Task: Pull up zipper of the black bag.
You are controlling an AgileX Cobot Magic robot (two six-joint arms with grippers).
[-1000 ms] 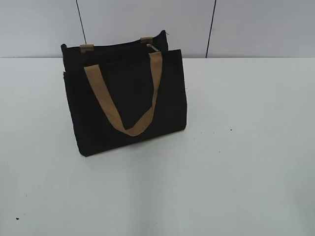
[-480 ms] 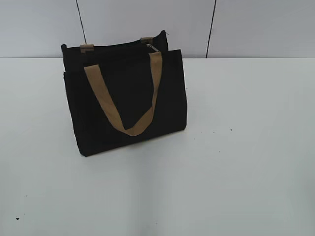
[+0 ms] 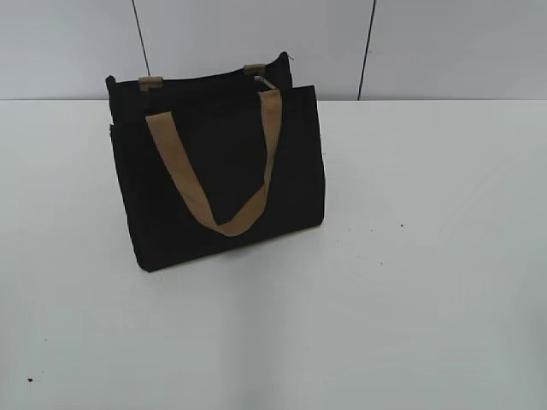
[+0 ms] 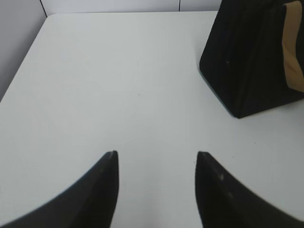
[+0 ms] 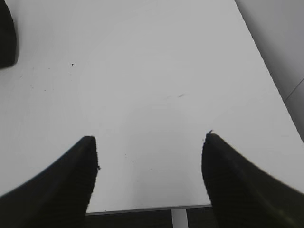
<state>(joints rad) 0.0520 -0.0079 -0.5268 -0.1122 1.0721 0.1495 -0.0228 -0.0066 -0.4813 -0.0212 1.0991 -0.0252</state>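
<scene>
The black bag (image 3: 222, 171) stands upright on the white table at the back left of the exterior view, with a tan loop handle (image 3: 214, 171) hanging over its front. A small silvery pull of the zipper (image 3: 267, 83) shows at the bag's top edge near the right tan tab. The bag's corner also shows at the top right of the left wrist view (image 4: 251, 57). My left gripper (image 4: 156, 154) is open and empty over bare table, left of and nearer than the bag. My right gripper (image 5: 149, 137) is open and empty near the table's front edge.
The white table (image 3: 410, 282) carries only the bag. A grey panelled wall (image 3: 427, 43) stands behind it. The table's front edge (image 5: 142, 209) shows in the right wrist view, and its right edge runs along that view's right side.
</scene>
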